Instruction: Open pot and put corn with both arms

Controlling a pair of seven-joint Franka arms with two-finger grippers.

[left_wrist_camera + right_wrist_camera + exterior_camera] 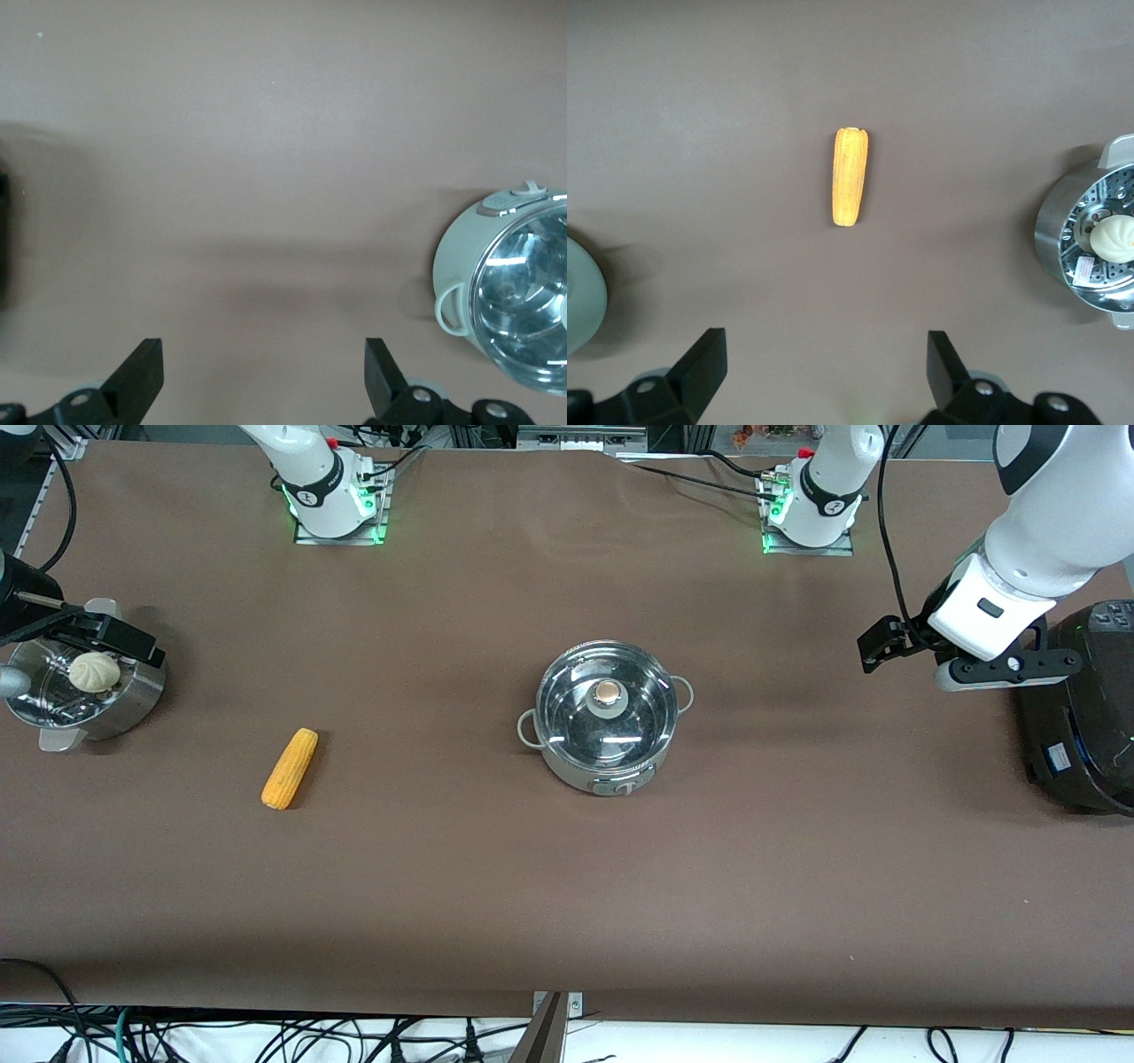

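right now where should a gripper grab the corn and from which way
Grip the corn around its middle, coming straight down from above with the fingers across its narrow width. It lies flat on the bare table, apart from the steamer basket and the pot, so both long sides look free.

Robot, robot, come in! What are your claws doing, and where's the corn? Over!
Left claw open, above table by black cooker. Right claw open, above table by steamer basket. Pot lid still on; corn on table, untouched. Nothing between them.

No text, label or number can be read anywhere, on any object or arm.
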